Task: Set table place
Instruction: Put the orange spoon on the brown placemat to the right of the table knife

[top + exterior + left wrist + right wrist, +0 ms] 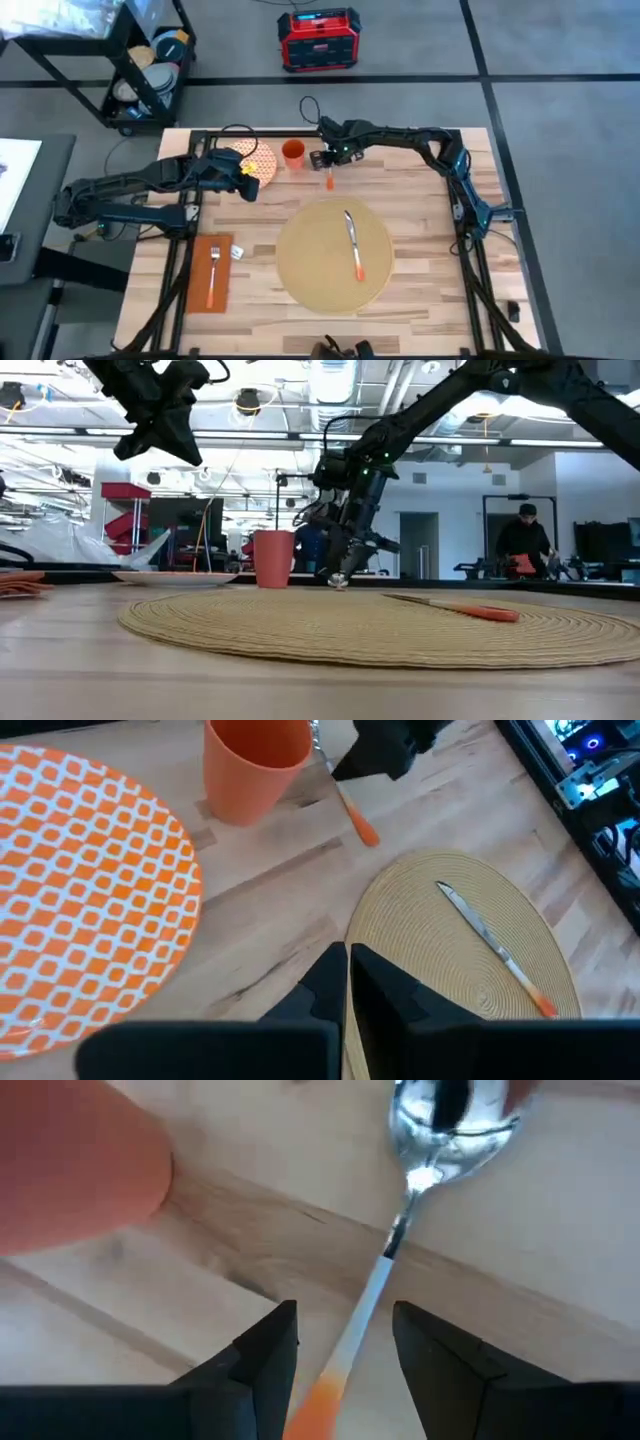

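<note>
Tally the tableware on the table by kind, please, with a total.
Placemat: 1
Plate: 1
Cup: 1
Napkin: 1
Fork: 1
Knife: 1
Spoon: 1, between the right hand's open fingers
Total: 7

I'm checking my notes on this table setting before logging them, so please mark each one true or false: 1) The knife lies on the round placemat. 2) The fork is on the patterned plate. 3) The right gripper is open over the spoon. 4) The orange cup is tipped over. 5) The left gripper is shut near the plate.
1) True: the knife lies on the placemat.
2) False: the fork lies on the orange napkin, apart from the plate.
3) True: the right gripper has its fingers open either side of the spoon.
4) False: the cup stands upright.
5) True: the left gripper is shut, beside the plate.
</note>
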